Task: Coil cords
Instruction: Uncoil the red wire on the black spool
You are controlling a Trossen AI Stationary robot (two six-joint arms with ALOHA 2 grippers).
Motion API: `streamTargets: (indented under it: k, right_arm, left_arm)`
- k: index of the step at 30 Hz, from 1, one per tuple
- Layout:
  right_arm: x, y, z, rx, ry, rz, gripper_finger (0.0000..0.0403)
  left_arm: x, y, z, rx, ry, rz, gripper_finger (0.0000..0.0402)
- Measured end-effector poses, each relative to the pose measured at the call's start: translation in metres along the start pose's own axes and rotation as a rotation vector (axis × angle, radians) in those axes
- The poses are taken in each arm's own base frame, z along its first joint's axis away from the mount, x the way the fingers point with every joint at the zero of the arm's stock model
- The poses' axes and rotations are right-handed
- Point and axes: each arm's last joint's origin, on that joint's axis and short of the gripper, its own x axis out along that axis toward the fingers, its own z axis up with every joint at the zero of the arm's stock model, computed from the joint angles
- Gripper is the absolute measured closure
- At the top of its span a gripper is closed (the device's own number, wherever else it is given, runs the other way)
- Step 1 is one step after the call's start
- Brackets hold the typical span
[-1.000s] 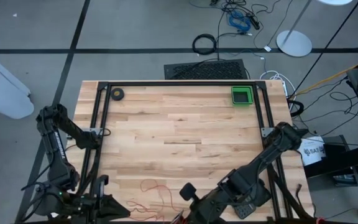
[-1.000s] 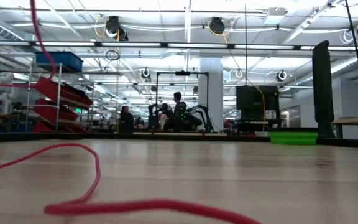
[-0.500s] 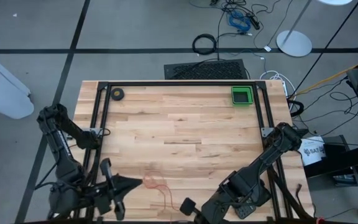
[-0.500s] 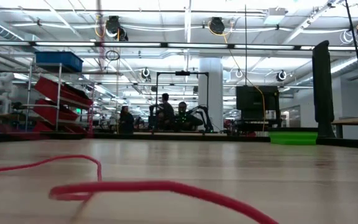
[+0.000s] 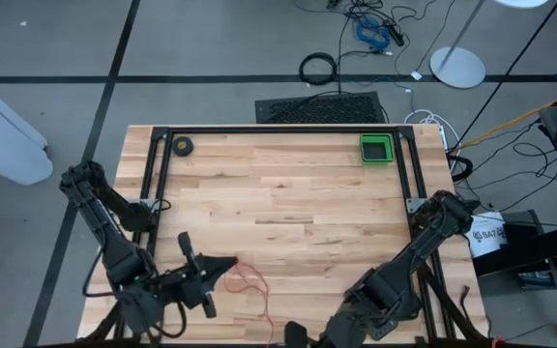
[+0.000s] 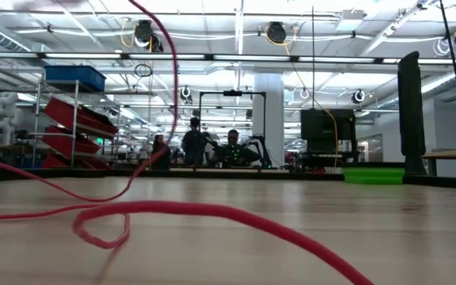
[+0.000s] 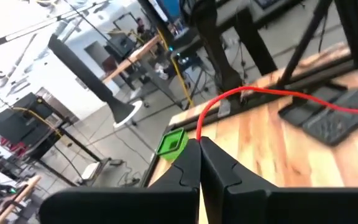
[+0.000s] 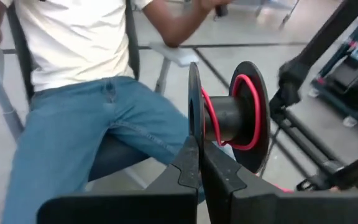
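Observation:
A thin red cord (image 5: 248, 282) lies in loose loops on the wooden table near its front edge. In the low view one strand of the cord (image 6: 212, 212) climbs steeply off the table. My left gripper (image 5: 232, 263) hovers over the near left of the table, shut on the cord (image 7: 253, 92). My right gripper (image 8: 199, 142) is past the table's near edge, shut on a black spool (image 8: 229, 118) with red cord wound round its hub. My left gripper pinches a single strand of the red cord (image 7: 199, 132) between its two fingertips. The fingers lie about level and point toward the table's right. From the tips the cord arcs away slack and drops to the loops on the table. My right gripper pinches the rim of one spool flange (image 8: 194, 132) between its two fingers. The spool stands on edge above the fingertips, its flanges upright, lifted clear beyond the table's near edge. Only a loose turn or so of red cord sits on the hub (image 8: 213, 115).
A green tray (image 5: 376, 149) sits at the far right and a small dark tape roll (image 5: 182, 146) at the far left. A black frame (image 5: 278, 129) runs along the table's far edge and sides. A seated person (image 8: 86, 93) is just beyond the near edge.
My left gripper has swung from the near left corner toward the table's right and far side, tipping toward level, still shut on the cord. The loops on the table have drawn in, and one strand now rises off the table. My right gripper has drawn back past the near edge.

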Motion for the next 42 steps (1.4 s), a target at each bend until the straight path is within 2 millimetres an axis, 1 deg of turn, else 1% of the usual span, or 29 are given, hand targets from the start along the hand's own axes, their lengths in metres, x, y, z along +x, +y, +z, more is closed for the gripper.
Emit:
streamTargets:
  k: [3,6,9,12,15,18,22,27,31,39,42]
  right_arm:
    - [-0.01,0.004,0.01,-0.015,0.007,-0.094,0.0403]
    - [-0.022,0.01,0.023,-0.026,0.012,-0.197,0.0403]
    - [-0.035,0.022,0.035,-0.035,0.049,-0.286,0.0403]
    - [-0.046,0.037,0.041,-0.04,0.106,-0.345,0.0403]
    - [-0.051,0.054,0.046,-0.046,0.144,-0.362,0.0403]
    - [-0.054,0.068,0.047,-0.048,0.186,-0.371,0.0403]
    - [-0.056,0.079,0.043,-0.031,0.262,-0.388,0.0403]
    - [-0.058,0.078,0.036,0.014,0.318,-0.4,0.0403]
    - [-0.06,0.074,0.031,0.052,0.368,-0.441,0.0403]
    - [-0.063,0.06,0.02,0.141,0.424,-0.483,0.0403]
    - [-0.06,0.055,0.015,0.154,0.444,-0.49,0.0403]
  left_arm:
    - [0.0,-0.003,-0.005,0.038,0.012,-0.055,0.04]
    - [-0.001,-0.006,-0.006,0.055,-0.002,-0.151,0.04]
    - [-0.004,-0.01,-0.005,0.054,-0.028,-0.274,0.04]
    - [-0.008,-0.015,-0.005,0.054,-0.06,-0.431,0.04]
    - [-0.013,-0.019,-0.004,0.053,-0.088,-0.55,0.04]
    - [-0.018,-0.022,-0.002,0.047,-0.115,-0.632,0.04]
    - [-0.026,-0.025,0.002,0.023,-0.16,-0.722,0.04]
    - [-0.036,-0.024,0.011,-0.003,-0.211,-0.809,0.04]
    - [-0.049,-0.023,0.018,-0.005,-0.263,-0.854,0.04]
    - [-0.08,-0.022,0.035,0.063,-0.519,-0.854,0.04]
    - [-0.089,-0.02,0.04,0.073,-0.602,-0.839,0.04]
